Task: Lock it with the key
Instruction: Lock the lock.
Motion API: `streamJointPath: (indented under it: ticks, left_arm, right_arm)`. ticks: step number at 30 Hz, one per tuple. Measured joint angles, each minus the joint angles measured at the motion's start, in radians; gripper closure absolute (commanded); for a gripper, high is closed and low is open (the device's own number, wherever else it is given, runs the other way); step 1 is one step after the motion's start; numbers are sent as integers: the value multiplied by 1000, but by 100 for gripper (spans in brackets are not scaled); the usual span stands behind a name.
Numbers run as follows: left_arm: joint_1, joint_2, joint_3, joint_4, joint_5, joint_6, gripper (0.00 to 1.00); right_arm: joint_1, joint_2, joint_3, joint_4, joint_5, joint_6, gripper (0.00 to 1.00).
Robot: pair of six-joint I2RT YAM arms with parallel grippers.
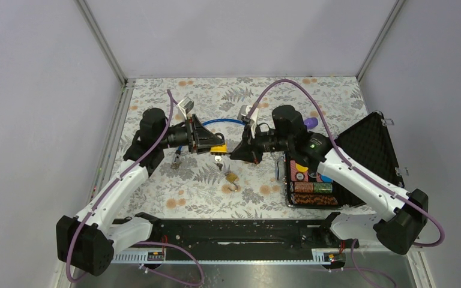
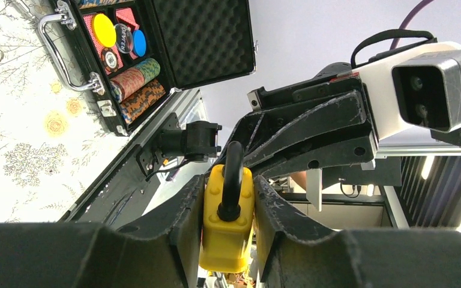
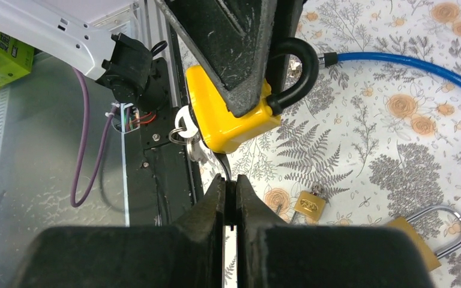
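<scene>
The only writing that can be made out is on a clear disc in the open chip case at the upper left of the left wrist view; it appears to read "DEALER", turned on its side; the small brass padlock carries a mark too small to read.

The yellow padlock sits mid-frame in the top view, held off the table; the left gripper is clenched on its body, black shackle sticking out past the fingertips. A key ring hangs under the padlock; the right gripper has its fingers pressed nearly together on a thin key seen edge-on just below.

A blue cable runs along the upper right of the right wrist view; a larger padlock with a silver shackle lies at the lower right, beside the brass one; a purple object lies behind the case.

The floral tablecloth covers the table; plain pale walls with metal corner posts close it in.
</scene>
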Motion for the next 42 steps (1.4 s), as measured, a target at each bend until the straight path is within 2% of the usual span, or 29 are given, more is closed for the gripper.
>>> streamJointPath:
  ticks: [3,4,5,6,8,16,20,22,25,27,38,41,42]
  left_arm:
    - [0,0,2,-5,-2,17,100]
    - [0,-1,3,-5,-3,25,100]
    - [-2,-3,4,-6,-10,35,100]
    - [-3,-10,6,-11,-24,48,100]
    - [-6,-31,15,-35,-69,87,100]
    - [-7,-183,77,0,-337,193,100]
    - [-8,-210,97,65,-422,224,100]
    - [-8,-208,100,85,-451,238,100]
    - [-10,-193,100,104,-476,242,100]
    - [-11,-183,100,119,-483,241,100]
    - [-14,-155,100,203,-488,189,100]
    - [-14,-147,100,216,-488,174,100]
    - [-14,-145,100,217,-488,169,100]
  right_arm:
    - [1,3,3,-7,14,37,43]
    - [2,3,5,-4,25,57,32]
    - [2,3,6,6,35,77,24]
    - [2,2,6,24,50,100,20]
    - [2,-6,1,69,71,153,17]
    - [2,-114,-72,286,139,430,16]
    - [2,-147,-139,430,170,557,17]
    - [2,-148,-168,490,187,603,20]
    - [2,-123,-184,566,187,660,29]
    - [3,-88,-174,615,172,692,31]
    - [6,82,-129,816,149,838,28]
    - [6,109,-101,838,151,855,34]
    - [6,116,-90,842,151,858,39]
